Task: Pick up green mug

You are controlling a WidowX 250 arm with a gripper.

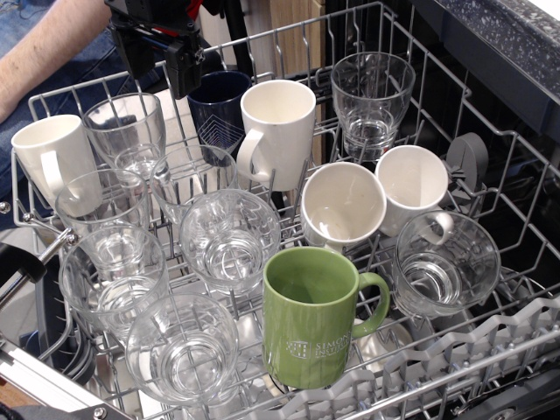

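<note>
So the end effector (179, 66) is up at the back left of the rack, a black block hanging over the dark navy mug (217, 109), and honestly I can't tell how its fingers are set from this angle. It's holding nothing that I can see. The green mug (317, 317) sits upright way down at the front of the dishwasher rack (525, 227), handle to the right, white logo facing us, with clear glasses (229, 238) beside it and white mugs (343, 206) just behind.

Black boxy end effector (171, 44) with red accents.
</note>
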